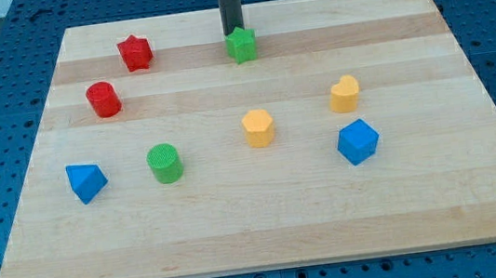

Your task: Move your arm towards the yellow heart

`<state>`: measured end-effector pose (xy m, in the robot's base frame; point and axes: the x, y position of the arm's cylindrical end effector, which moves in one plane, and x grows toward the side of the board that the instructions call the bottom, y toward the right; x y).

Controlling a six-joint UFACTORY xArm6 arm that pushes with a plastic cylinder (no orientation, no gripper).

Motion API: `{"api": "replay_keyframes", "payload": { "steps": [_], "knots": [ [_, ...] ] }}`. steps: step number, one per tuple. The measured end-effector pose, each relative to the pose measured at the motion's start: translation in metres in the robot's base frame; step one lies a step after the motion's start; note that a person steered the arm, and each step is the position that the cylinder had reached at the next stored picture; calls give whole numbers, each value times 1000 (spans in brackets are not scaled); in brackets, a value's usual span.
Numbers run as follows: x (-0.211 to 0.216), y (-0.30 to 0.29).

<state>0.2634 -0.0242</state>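
Note:
The yellow heart [344, 93] sits on the wooden board [267, 221] at the view's right of centre. My tip [233, 34] is near the view's top centre, just behind and touching or nearly touching the green star block [241, 44]. The heart lies well to the view's lower right of the tip.
A yellow hexagonal block [258, 127] sits at the centre, a blue block [357, 141] below the heart. A red star [134, 52] and red cylinder [104, 99] are at the upper left; a green cylinder [165, 162] and blue wedge [86, 182] at the lower left.

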Motion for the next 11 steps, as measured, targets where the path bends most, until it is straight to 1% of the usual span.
{"api": "replay_keyframes", "payload": {
  "steps": [2,3,4,5,6,7,8,9,10,11],
  "knots": [
    [52,2],
    [52,2],
    [21,6],
    [-7,50],
    [-8,118],
    [0,175],
    [37,218],
    [73,248],
    [118,267],
    [150,267]
  ]
}}
